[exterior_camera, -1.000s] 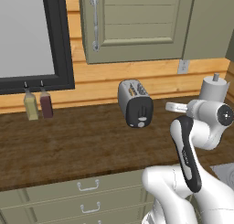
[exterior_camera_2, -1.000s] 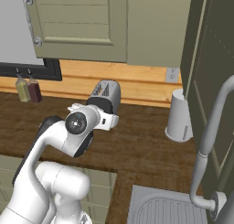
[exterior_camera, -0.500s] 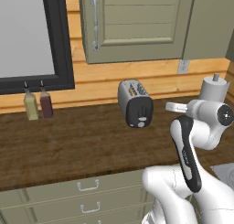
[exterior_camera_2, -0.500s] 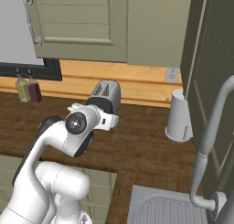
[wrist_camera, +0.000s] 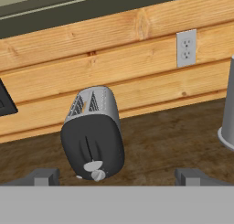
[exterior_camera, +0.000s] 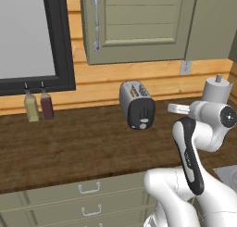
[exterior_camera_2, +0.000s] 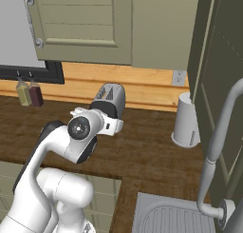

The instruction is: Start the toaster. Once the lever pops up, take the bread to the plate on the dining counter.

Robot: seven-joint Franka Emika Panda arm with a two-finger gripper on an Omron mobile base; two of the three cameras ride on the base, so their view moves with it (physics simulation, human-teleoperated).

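The silver-grey toaster (exterior_camera: 137,104) (exterior_camera_2: 110,100) (wrist_camera: 93,132) stands on the dark wood worktop against the wood-panelled wall, its black end panel facing me. The lever (wrist_camera: 93,166) is a small grey tab low on that panel, just above the round knob (wrist_camera: 98,175). The two top slots look dark, and the bread is hidden. My gripper (wrist_camera: 116,177) is open with nothing between its fingers, held in the air well short of the toaster and aimed at it. The plate and the dining counter are out of view.
Two bottles (exterior_camera: 38,106) stand at the wall left of the toaster. A white cylinder (exterior_camera_2: 186,120) stands on the worktop to its right, with a sink (exterior_camera_2: 175,220) nearer me and a cabinet door handle at the right. An outlet (wrist_camera: 186,48) is on the wall. Olive drawers (exterior_camera: 88,189) run below the worktop.
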